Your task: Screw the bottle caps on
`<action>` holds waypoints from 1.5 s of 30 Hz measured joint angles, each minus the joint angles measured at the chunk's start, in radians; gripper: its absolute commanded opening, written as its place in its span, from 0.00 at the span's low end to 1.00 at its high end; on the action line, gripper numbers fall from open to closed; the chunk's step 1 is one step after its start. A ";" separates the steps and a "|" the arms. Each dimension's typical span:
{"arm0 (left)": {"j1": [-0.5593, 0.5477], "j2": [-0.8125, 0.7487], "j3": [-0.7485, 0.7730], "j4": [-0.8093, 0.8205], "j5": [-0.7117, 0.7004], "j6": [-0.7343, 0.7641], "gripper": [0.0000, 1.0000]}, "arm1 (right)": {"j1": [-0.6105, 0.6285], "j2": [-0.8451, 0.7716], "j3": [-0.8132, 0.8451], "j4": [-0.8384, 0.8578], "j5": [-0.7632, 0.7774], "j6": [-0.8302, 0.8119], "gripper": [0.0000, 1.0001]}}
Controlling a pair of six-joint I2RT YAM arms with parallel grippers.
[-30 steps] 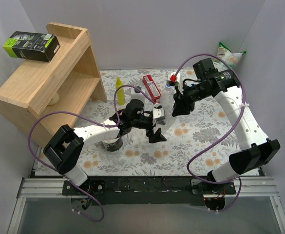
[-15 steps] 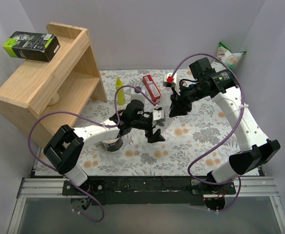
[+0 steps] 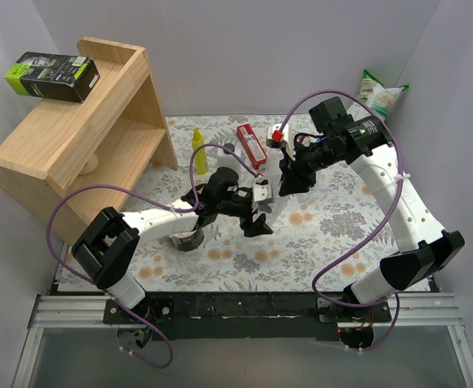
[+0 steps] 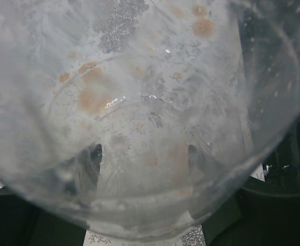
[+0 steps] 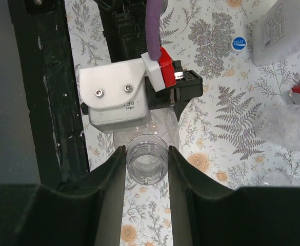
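Observation:
A clear bottle (image 5: 147, 163) stands with its open threaded mouth toward the right wrist camera and has no cap on it. My right gripper (image 5: 146, 151) has its two fingers pressed on either side of the neck. My left gripper (image 4: 143, 154) is closing round the body of the same bottle (image 4: 139, 102), which fills the left wrist view; its fingers show as dark shapes through the plastic. In the top view the left gripper (image 3: 256, 214) and right gripper (image 3: 289, 179) meet mid-table. One blue cap (image 5: 238, 43) lies on the cloth. Another clear bottle (image 5: 293, 128) lies at the right.
A wooden shelf (image 3: 82, 137) with a black box (image 3: 52, 74) stands at the back left. A yellow bottle (image 3: 199, 150), a red box (image 3: 251, 145) and a green bag (image 3: 382, 89) are at the back. A dark round object (image 3: 187, 239) sits under the left arm.
My right gripper has moved left, toward the left gripper and the bottle. The left gripper has shifted only slightly.

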 measured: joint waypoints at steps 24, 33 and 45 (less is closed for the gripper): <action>0.272 -0.272 -0.055 -0.135 0.040 -0.130 0.00 | 0.007 0.050 0.257 0.275 0.064 0.159 0.75; 0.481 -0.560 0.105 -0.280 -0.075 -0.229 0.00 | 0.105 0.178 0.097 0.595 0.126 0.166 0.02; 0.758 -0.579 0.198 -0.313 -0.087 -0.303 0.00 | 0.159 0.483 0.019 0.647 0.210 0.183 0.01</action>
